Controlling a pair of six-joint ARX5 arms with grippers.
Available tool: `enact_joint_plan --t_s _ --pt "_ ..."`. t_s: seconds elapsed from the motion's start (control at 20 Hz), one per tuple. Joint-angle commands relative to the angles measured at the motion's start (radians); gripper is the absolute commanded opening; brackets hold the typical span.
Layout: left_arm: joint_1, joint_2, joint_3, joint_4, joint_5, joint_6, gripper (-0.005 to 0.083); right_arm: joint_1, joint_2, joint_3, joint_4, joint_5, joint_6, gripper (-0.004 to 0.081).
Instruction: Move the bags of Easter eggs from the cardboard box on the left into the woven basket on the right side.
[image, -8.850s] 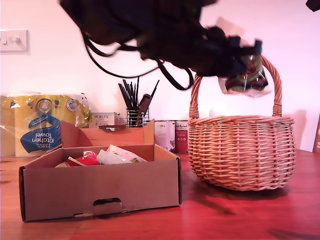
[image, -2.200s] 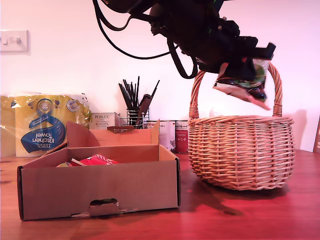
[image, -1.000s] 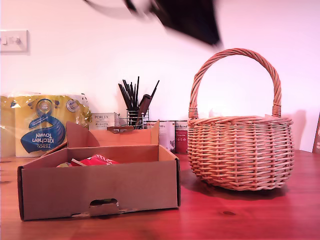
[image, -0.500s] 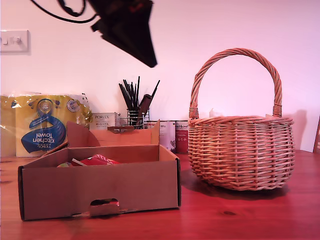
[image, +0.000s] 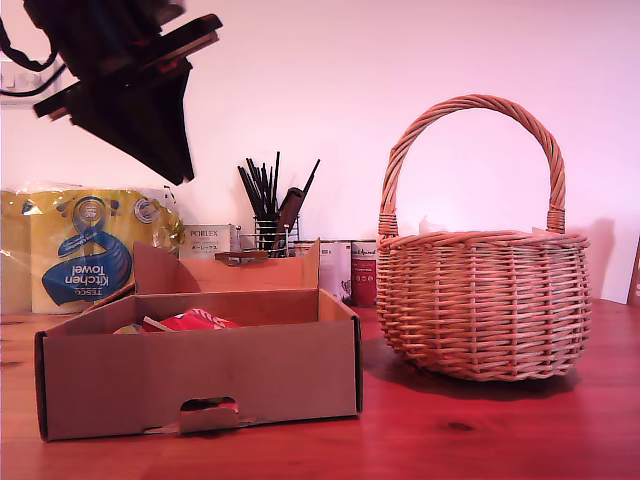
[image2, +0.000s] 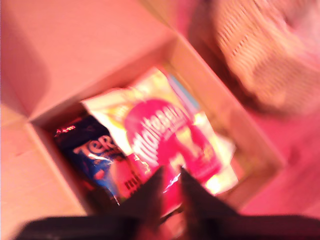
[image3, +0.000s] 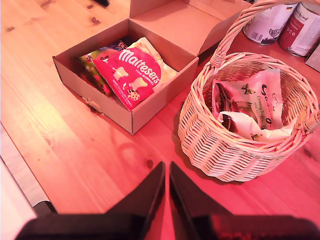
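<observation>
The bags of Easter eggs are crinkly packets: a red bag (image3: 134, 75) with white lettering lies on top in the cardboard box (image3: 150, 107), a dark blue bag (image2: 92, 150) is tucked beside it, and cream-white bags (image3: 255, 107) with green print lie in the woven basket (image3: 220, 145). The first gripper (image2: 170, 182) hangs above the box with the red bag right under its tips, jaws nearly together and holding nothing, while the second gripper (image3: 166, 175) is high over the table (image3: 75, 150) in front of both containers, jaws almost touching and empty. The exterior view shows only a red sliver over the box wall and an arm (image: 130, 90) at the exterior view's upper left above the box, whereas the second wrist view looks down into both box and basket.
</observation>
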Motion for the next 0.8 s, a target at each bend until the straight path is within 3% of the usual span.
enact_joint_plan --t_s 0.0,0.3,0.75 --pt "0.023 0.024 -0.010 0.005 0.028 -0.028 0.0793 0.005 0.004 0.008 0.011 -0.001 0.002 -0.0013" --pt "0.050 0.075 -0.010 0.049 0.044 -0.063 0.0780 0.005 0.011 0.008 0.018 -0.001 0.009 -0.0013" --pt "0.027 0.283 -0.003 0.129 0.026 -0.087 0.0780 0.005 0.012 0.008 0.018 -0.002 0.025 -0.0013"
